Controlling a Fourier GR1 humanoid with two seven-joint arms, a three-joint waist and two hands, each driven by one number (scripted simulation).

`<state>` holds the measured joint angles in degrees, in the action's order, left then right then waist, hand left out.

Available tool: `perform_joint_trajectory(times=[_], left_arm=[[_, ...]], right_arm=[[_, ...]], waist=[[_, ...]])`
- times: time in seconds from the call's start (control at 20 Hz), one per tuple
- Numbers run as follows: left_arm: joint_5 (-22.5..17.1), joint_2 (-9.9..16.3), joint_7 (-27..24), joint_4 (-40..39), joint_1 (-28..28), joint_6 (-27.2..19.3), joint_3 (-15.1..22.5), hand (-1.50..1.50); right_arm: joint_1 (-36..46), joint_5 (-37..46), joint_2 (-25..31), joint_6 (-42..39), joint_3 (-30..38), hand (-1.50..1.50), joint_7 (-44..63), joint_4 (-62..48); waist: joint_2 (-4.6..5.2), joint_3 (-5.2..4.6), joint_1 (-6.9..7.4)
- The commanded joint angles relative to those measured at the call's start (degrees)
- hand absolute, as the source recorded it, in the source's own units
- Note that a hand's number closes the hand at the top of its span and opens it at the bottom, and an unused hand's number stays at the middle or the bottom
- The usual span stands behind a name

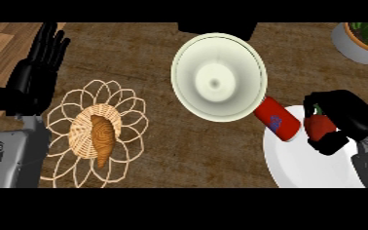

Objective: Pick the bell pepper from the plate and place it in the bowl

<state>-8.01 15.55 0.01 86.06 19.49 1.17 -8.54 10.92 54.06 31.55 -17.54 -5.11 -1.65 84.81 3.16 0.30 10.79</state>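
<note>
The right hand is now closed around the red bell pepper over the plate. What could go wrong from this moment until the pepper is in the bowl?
1. A red can lies on the white plate, between the right hand with the bell pepper and the bowl. A low carry might knock it.
2. The can already touches the bowl's rim, so a push could shift the bowl.
3. The fingers hide much of the pepper, so how well it is held is unclear.

Bowl (218,82) left of plate (302,168)

Red bell pepper (318,125) — above white plate (305,168), beside cream bowl (218,77).
</note>
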Motion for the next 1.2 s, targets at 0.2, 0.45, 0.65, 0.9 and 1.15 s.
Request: perform_joint_trajectory(times=[0.2,0.45,0.65,0.9,1.15], left_arm=[[0.4,-1.3,-0.1,-0.2,2.7,0.4,2.1,0.0],[0.6,-1.6,0.6,-0.5,3.8,-0.1,2.3,0.0],[1.1,-1.4,-0.2,-2.1,3.4,-0.5,1.8,0.0],[1.4,-0.4,0.5,-2.0,4.4,-0.8,1.2,0.0],[1.7,-1.7,0.1,-3.1,4.3,-1.8,1.4,0.0]], right_arm=[[15.6,-4.3,10.0,-1.0,3.1,1.5,-20.3,-9.5],[23.6,-10.5,12.1,-2.4,6.4,1.5,-32.8,-17.3],[30.2,-15.5,13.4,-4.4,9.2,1.5,-43.0,-22.7],[37.1,-21.8,13.5,-9.8,10.7,1.5,-51.5,-31.2],[45.0,-27.3,11.9,-18.1,8.4,1.5,-51.8,-37.3]], waist=[[1.04,0.34,1.87],[0.65,0.3,1.1],[0.37,0.13,0.01],[-0.16,0.05,-0.68],[-0.54,-0.24,-1.35]])
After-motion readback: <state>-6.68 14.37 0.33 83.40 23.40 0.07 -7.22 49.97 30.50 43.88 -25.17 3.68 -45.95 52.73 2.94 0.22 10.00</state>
